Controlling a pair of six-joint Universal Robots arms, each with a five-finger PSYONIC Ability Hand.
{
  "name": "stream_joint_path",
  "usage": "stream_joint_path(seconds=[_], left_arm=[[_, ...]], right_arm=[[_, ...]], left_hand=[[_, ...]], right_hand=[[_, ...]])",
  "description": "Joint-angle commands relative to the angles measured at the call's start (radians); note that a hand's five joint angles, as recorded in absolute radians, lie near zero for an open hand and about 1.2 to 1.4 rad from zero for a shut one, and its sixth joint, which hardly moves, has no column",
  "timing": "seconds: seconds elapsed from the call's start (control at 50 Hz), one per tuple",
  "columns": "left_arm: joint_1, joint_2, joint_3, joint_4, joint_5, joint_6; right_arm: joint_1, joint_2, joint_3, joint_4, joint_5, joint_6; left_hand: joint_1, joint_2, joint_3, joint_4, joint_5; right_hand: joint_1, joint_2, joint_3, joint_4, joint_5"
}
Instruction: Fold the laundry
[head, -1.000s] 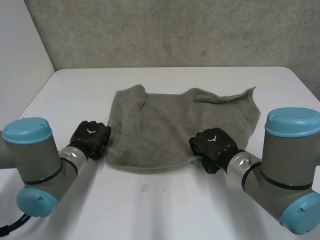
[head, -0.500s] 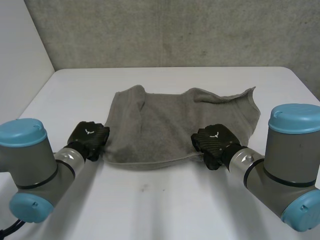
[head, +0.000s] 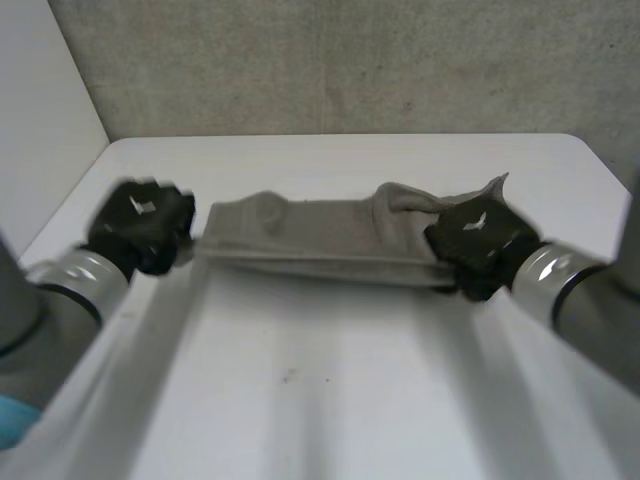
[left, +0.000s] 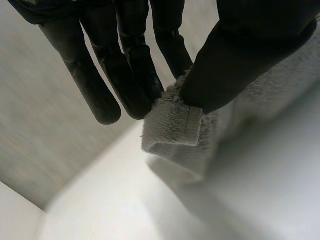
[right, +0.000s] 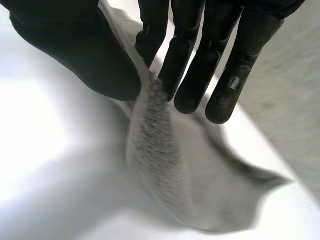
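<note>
A grey towel (head: 320, 235) hangs stretched between my two hands, its near edge lifted off the white table (head: 330, 400). My left hand (head: 140, 225) holds the towel's near left corner. In the left wrist view the thumb (left: 240, 55) pinches that corner (left: 172, 125) against the fingers. My right hand (head: 480, 245) holds the near right corner. Its wrist view shows the thumb (right: 75, 50) and fingers (right: 185, 65) pinching the towel's edge (right: 155, 140). The towel's far edge rests bunched on the table, with one far corner (head: 497, 187) sticking up.
The table's far edge (head: 340, 138) meets a grey concrete wall (head: 350, 60). A white side wall (head: 40, 120) stands at the left. Bare tabletop lies between my arms near the front.
Both hands have risen and moved away from me, lifting the towel's near edge over its far part. The left hand closed on its corner. The flat towel now shows as a narrow band.
</note>
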Motion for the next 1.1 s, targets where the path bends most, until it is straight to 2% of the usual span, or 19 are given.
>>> stream_joint_path(seconds=[0.02,0.16,0.24,0.36,0.4,0.42,0.52,0.54,0.56,0.6,0.62,0.66,0.68,0.72,0.76,0.82,1.0,1.04,1.1], left_arm=[[-0.003,0.245,0.064,-0.101,0.007,-0.001],[-0.009,0.178,0.093,-0.22,0.007,0.002],[-0.009,-0.013,0.113,-0.239,0.006,0.002],[-0.018,-0.288,0.245,-0.238,-0.008,0.037],[-0.018,-0.34,0.31,-0.236,-0.013,0.048],[-0.018,-0.341,0.311,-0.236,-0.013,0.048],[-0.032,-0.41,0.68,-0.203,-0.095,0.046],[-0.032,-0.41,0.681,-0.203,-0.095,0.046],[-0.039,-0.407,0.784,-0.159,-0.126,0.045],[-0.047,-0.4,0.873,-0.092,-0.157,0.046],[-0.052,-0.388,0.929,-0.016,-0.178,0.048],[-0.055,-0.367,0.954,0.062,-0.189,0.055],[-0.055,-0.344,0.951,0.129,-0.194,0.055],[-0.055,-0.324,0.933,0.182,-0.194,0.052],[-0.055,-0.31,0.893,0.207,-0.195,0.055],[-0.055,-0.288,0.752,0.201,-0.189,0.052],[-0.032,-0.267,0.304,0.219,-0.163,0.051],[-0.024,-0.273,0.25,0.224,-0.145,0.049],[0.008,-0.287,0.158,0.228,-0.114,0.049]], right_arm=[[-0.024,-0.158,-0.153,0.206,0.047,-0.11],[-0.019,-0.11,-0.15,0.282,0.05,-0.181],[-0.007,0.009,-0.155,0.283,0.064,-0.214],[0.01,0.215,-0.242,0.274,0.162,-0.253],[0.034,0.31,-0.344,0.25,0.248,-0.271],[0.034,0.31,-0.345,0.25,0.248,-0.271],[0.059,0.358,-0.557,0.098,0.328,-0.305],[0.06,0.353,-0.625,0.007,0.339,-0.311],[0.06,0.353,-0.626,0.006,0.339,-0.311],[0.067,0.317,-0.692,-0.238,0.339,-0.314],[0.067,0.316,-0.692,-0.24,0.339,-0.314],[0.073,0.232,-0.638,-0.522,0.308,-0.313],[0.073,0.232,-0.638,-0.523,0.308,-0.313],[0.071,0.159,-0.533,-0.702,0.247,-0.32],[0.073,0.137,-0.481,-0.709,0.198,-0.323],[0.062,0.122,-0.395,-0.665,0.127,-0.316],[0.036,0.16,-0.253,-0.418,0.055,-0.31],[0.016,0.206,-0.215,-0.323,-0.02,-0.314],[0.002,0.229,-0.202,-0.279,-0.06,-0.313]], left_hand=[[0.245,0.182,0.184,0.179,0.205],[0.245,0.182,0.184,0.179,0.205],[0.245,0.182,0.184,0.179,0.205],[0.245,0.182,0.184,0.179,0.205],[0.245,0.182,0.184,0.179,0.205],[0.245,0.182,0.184,0.179,0.205],[0.245,0.182,0.184,0.179,0.205],[0.245,0.182,0.184,0.179,0.205],[0.245,0.182,0.184,0.179,0.205],[0.245,0.182,0.184,0.179,0.205],[0.245,0.182,0.184,0.179,0.205],[0.245,0.182,0.184,0.179,0.205],[0.245,0.182,0.184,0.179,0.205],[0.245,0.182,0.184,0.179,0.205],[0.245,0.182,0.184,0.179,0.205],[0.245,0.182,0.184,0.179,0.205],[0.245,0.182,0.184,0.179,0.205],[0.245,0.182,0.184,0.179,0.205],[0.245,0.182,0.184,0.179,0.205]], right_hand=[[0.411,0.2,0.193,0.186,0.206],[0.408,0.197,0.19,0.183,0.203],[0.396,0.185,0.178,0.171,0.191],[0.393,0.182,0.175,0.168,0.188],[0.393,0.182,0.175,0.168,0.188],[0.393,0.182,0.175,0.168,0.188],[0.393,0.182,0.175,0.168,0.188],[0.393,0.182,0.175,0.168,0.188],[0.393,0.182,0.175,0.168,0.188],[0.39,0.179,0.172,0.165,0.185],[0.39,0.179,0.172,0.165,0.185],[0.387,0.176,0.169,0.162,0.182],[0.387,0.176,0.169,0.162,0.182],[0.387,0.176,0.169,0.162,0.182],[0.39,0.179,0.172,0.165,0.185],[0.39,0.179,0.172,0.165,0.185],[0.39,0.179,0.172,0.165,0.185],[0.39,0.179,0.172,0.165,0.185],[0.387,0.176,0.169,0.162,0.182]])
